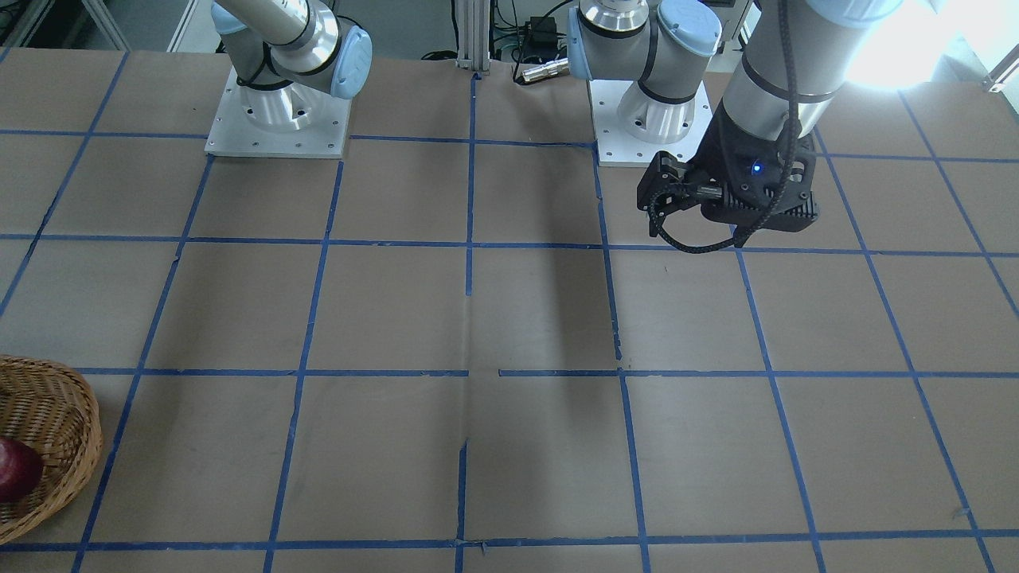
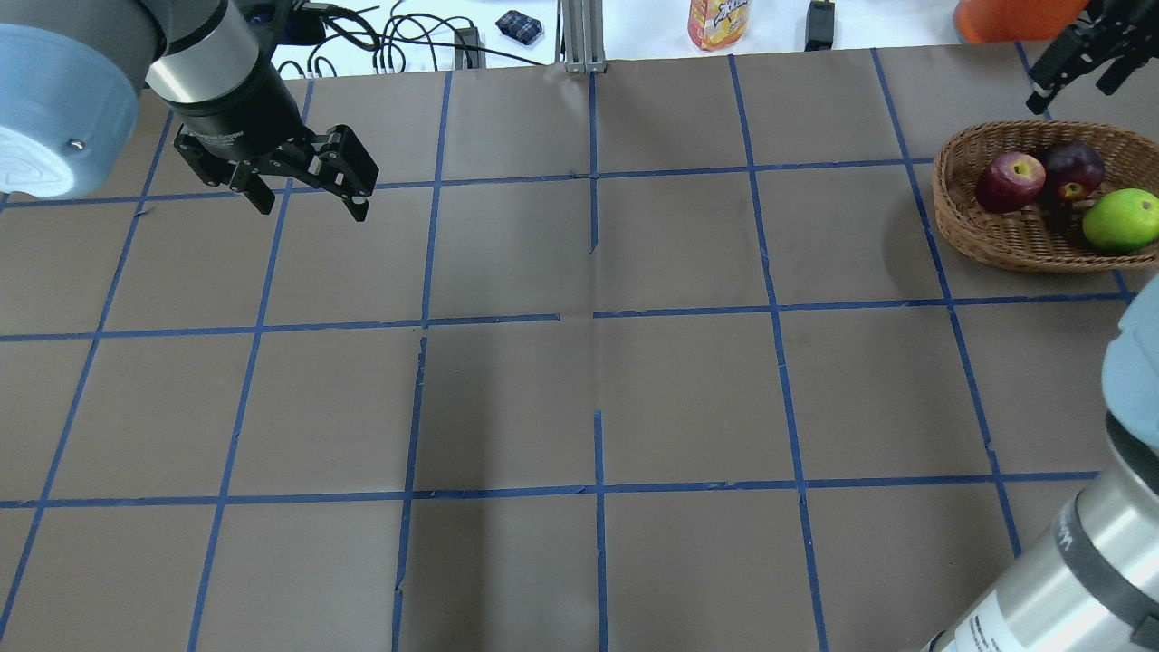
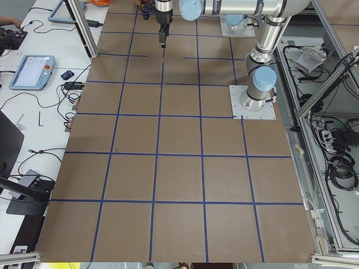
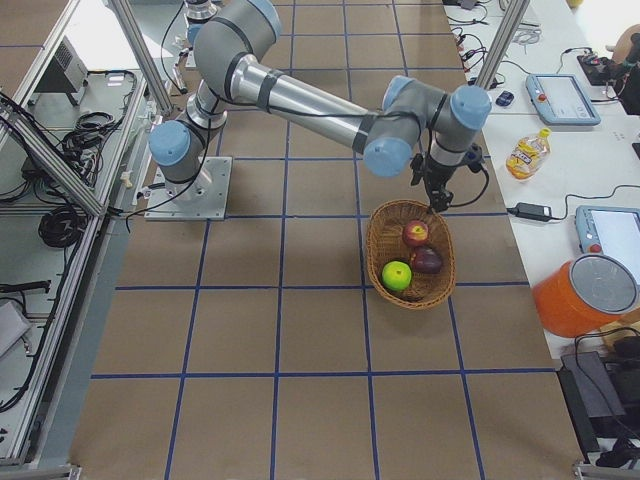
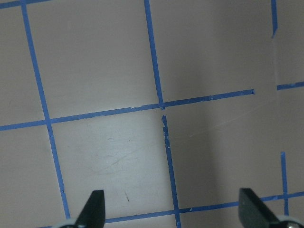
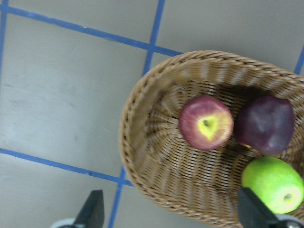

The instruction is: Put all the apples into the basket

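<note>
The brown wicker basket (image 2: 964,222) stands at the table's far right and also shows in the right wrist view (image 6: 142,156). All three apples lie in it: the red one (image 2: 1010,181) (image 6: 205,122), the dark maroon one (image 2: 1073,169) (image 6: 266,124) and the green one (image 2: 1121,220) (image 6: 272,185). My right gripper (image 2: 1077,59) (image 6: 172,211) hangs open and empty above the basket's far end. My left gripper (image 2: 312,181) (image 5: 173,209) is open and empty above bare table at the far left.
The brown table carries a grid of blue tape (image 2: 593,312). Beyond the far edge stand a juice bottle (image 2: 720,23), an orange container (image 2: 1014,18) and cables (image 2: 407,41). Both arm bases (image 1: 279,119) sit on the robot's side.
</note>
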Motion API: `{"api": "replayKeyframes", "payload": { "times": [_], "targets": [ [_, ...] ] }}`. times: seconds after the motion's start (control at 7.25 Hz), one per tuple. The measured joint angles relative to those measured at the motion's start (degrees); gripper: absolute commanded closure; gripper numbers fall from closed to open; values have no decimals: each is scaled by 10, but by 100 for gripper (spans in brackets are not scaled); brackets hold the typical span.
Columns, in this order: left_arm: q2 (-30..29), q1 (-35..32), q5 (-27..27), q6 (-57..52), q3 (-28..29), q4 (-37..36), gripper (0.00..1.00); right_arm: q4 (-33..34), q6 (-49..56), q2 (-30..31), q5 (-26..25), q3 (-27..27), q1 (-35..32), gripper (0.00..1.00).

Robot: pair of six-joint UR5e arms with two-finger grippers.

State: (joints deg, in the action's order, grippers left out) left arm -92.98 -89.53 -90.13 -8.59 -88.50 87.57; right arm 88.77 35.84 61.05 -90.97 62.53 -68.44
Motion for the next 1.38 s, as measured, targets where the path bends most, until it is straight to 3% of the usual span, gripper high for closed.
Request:
{"api": "replayKeyframes", "payload": {
  "times": [0.41,0.83,1.1,1.38],
  "targets": [
    [9,-2,-1,-1,1,0,0,-101,-242,81,-10,4,-143,0],
    [1,-1,-3,-1,2,4,0,-135,-334,141,-1,37,-235,0],
    [0,-1,-4,-1,3,6,0,-87,-351,194,-5,119,-253,0],
    [2,-1,-4,-3,2,7,0,11,-349,231,-1,190,-253,0]
  ]
}}
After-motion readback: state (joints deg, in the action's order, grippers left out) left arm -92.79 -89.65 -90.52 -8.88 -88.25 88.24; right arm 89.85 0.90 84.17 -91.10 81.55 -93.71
